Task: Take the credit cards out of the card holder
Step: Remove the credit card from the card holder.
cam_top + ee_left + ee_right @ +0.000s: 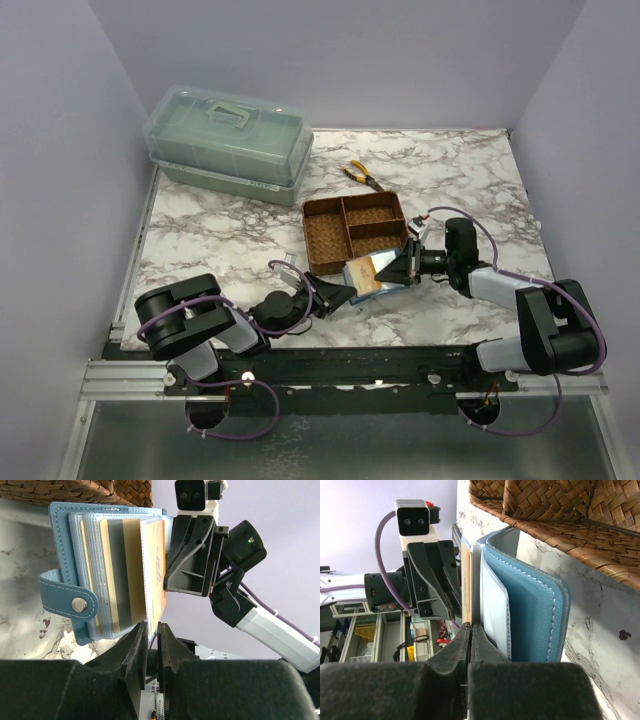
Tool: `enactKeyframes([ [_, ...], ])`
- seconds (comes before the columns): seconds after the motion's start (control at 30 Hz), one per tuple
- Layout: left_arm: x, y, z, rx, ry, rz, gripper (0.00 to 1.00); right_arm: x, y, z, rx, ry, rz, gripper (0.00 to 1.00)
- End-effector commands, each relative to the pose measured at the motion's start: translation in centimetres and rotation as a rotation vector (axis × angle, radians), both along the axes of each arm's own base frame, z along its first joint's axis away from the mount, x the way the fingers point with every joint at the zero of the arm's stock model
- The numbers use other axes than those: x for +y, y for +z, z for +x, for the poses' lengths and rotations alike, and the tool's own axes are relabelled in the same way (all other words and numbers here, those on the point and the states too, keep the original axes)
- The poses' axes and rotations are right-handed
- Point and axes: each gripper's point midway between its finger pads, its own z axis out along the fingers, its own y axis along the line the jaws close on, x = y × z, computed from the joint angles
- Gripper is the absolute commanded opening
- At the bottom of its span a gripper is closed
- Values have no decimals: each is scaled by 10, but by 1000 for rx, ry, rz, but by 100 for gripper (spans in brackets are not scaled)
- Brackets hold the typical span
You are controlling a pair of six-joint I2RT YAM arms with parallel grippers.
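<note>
Jaws of the right gripper (471, 630) pinch a sleeve of the card holder (372, 272), open beside the woven tray (312, 240) near the table's (230, 240) near edge, while the left gripper (152, 630) stands narrowly apart at the credit cards' (130, 570) edge, so it could nip sleeve with card or slip off.

No lettering can be read, not even on the credit cards (152, 565).

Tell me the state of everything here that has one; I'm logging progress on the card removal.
card holder: open, strap unsnapped.
credit cards: inside their sleeves.
left gripper: slightly open, sleeve edge in the gap.
right gripper: shut on a card holder page.
storage box: lid on.
pliers: too small to tell.
</note>
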Motion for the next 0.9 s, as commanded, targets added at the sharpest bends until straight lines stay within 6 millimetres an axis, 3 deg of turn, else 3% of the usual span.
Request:
enactKeyframes([
  [0.0,-4,3,-4,-5,-26,-6,21,0,16,-2,-46,36,40,0],
  [0.3,-6,-2,0,12,-15,2,23,1,19,-5,-48,50,61,0],
  [0.6,-14,6,6,-3,-25,-16,23,1,20,-7,-50,57,68,0],
  [0.67,-14,8,6,-6,-26,-23,16,1,19,-7,-51,57,66,0],
  [0.73,-14,10,6,-9,-28,-30,1,0,19,-6,-53,55,63,0],
  [0.87,-8,6,5,9,-18,-28,0,0,19,-5,-60,53,56,0],
])
